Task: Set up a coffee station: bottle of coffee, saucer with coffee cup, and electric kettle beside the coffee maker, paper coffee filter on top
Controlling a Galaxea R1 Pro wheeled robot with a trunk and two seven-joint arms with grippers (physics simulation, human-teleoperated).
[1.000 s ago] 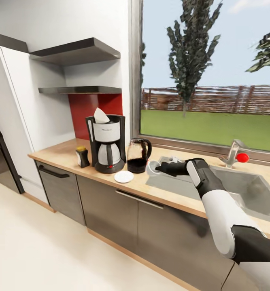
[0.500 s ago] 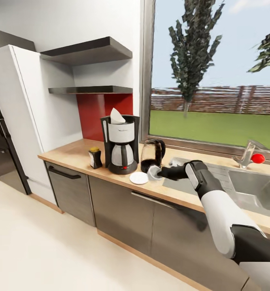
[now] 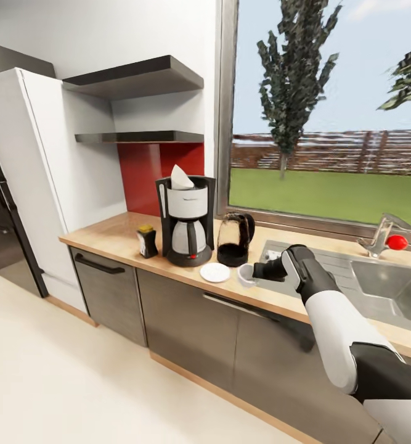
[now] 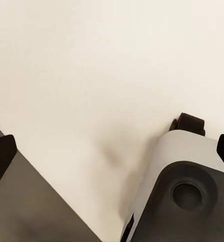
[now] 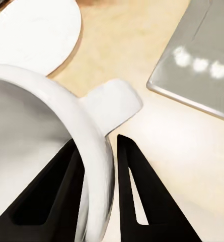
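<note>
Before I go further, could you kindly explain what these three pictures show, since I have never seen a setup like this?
This is a simulated two-armed wheeled robot in a kitchen. The wide picture comes from its head camera. The other two come from cameras near each gripper.

On the kitchen countertop stand the coffee maker with the paper coffee filter on top, the bottle of coffee on one side and the electric kettle on the other. The saucer lies in front, bare.

The right gripper pinches the rim of the coffee cup, just beside the saucer; its wrist picture shows the fingers either side of the cup wall.

The left wrist camera looks down at pale floor and part of the robot's base.
</note>
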